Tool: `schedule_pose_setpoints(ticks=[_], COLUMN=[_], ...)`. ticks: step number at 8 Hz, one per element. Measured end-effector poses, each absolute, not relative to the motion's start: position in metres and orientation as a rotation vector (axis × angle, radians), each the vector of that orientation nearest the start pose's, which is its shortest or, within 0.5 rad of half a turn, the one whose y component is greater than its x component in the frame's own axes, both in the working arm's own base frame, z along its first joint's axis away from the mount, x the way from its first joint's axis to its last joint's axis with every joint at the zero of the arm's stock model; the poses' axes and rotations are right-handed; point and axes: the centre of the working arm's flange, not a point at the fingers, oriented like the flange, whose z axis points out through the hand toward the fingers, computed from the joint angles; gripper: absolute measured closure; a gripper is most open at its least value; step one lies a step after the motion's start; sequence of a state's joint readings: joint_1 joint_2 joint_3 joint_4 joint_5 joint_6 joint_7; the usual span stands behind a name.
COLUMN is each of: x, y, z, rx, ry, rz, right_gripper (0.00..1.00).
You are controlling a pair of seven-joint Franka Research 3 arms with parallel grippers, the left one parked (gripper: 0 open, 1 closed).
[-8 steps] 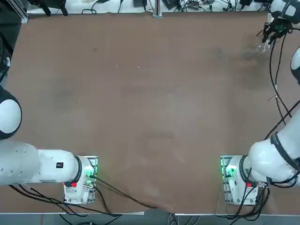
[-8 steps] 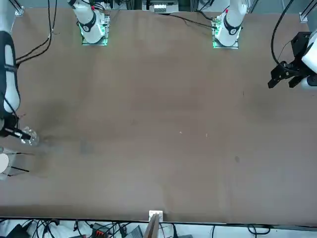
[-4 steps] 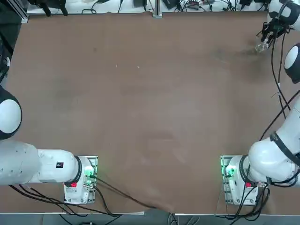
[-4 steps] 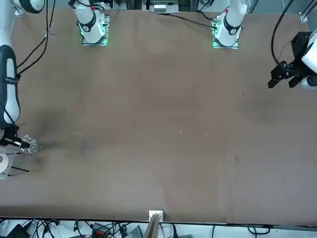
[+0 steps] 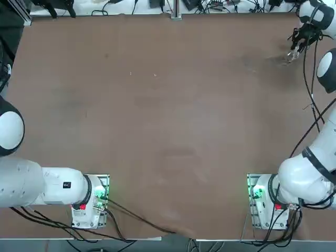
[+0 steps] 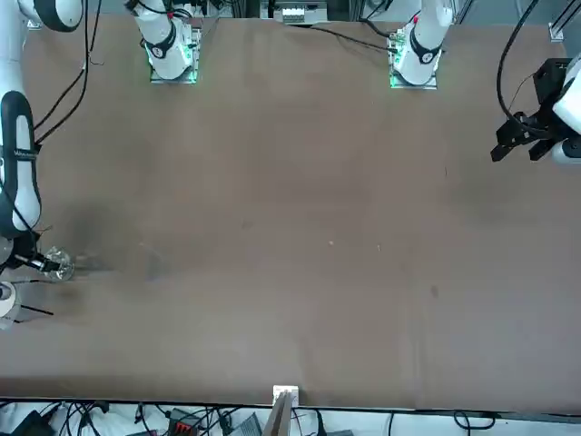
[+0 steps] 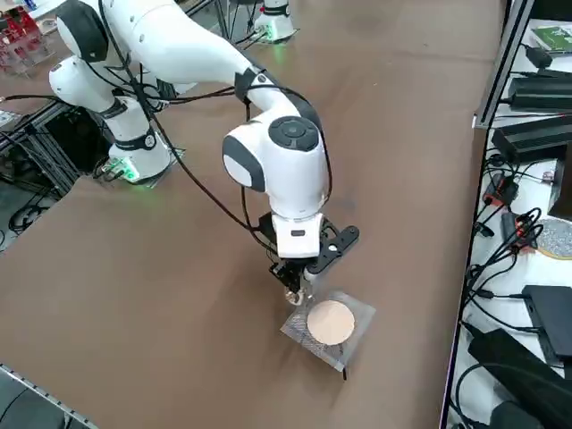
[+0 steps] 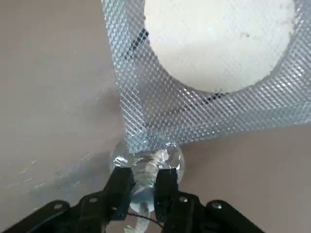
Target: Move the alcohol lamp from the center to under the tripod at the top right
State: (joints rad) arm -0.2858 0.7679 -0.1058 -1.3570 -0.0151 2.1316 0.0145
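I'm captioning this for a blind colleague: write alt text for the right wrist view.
The right gripper is shut on a small clear glass alcohol lamp, holding it at the edge of the tripod's grey mesh square with a white round centre, above the brown table.

The alcohol lamp [image 8: 148,167], a small clear glass body glinting with a pale neck, sits low at the frame's bottom centre, held at its neck, right at the mesh's corner. The tripod [image 7: 329,325], grey square mesh with a white round centre [image 8: 218,39], stands at lower centre-right in the side view.
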Motion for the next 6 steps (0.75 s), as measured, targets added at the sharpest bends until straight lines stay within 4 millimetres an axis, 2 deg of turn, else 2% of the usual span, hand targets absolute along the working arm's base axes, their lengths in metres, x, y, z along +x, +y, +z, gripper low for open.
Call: schedule_pose_setpoints(ticks=[1, 2, 4, 5, 6], x=[0.688, 0.688, 0.691, 0.693, 0.692], y=[-0.267, -0.267, -0.266, -0.265, -0.262], z=[0.267, 0.267, 0.274, 0.285, 0.303], rx=[-3.173, -3.173, -3.175, -3.175, -3.170], ry=[0.592, 0.593, 0.589, 0.587, 0.586], rz=[0.010, 0.010, -0.010, -0.016, 0.016], right_gripper=[0.70, 0.56, 0.18, 0.00, 0.00])
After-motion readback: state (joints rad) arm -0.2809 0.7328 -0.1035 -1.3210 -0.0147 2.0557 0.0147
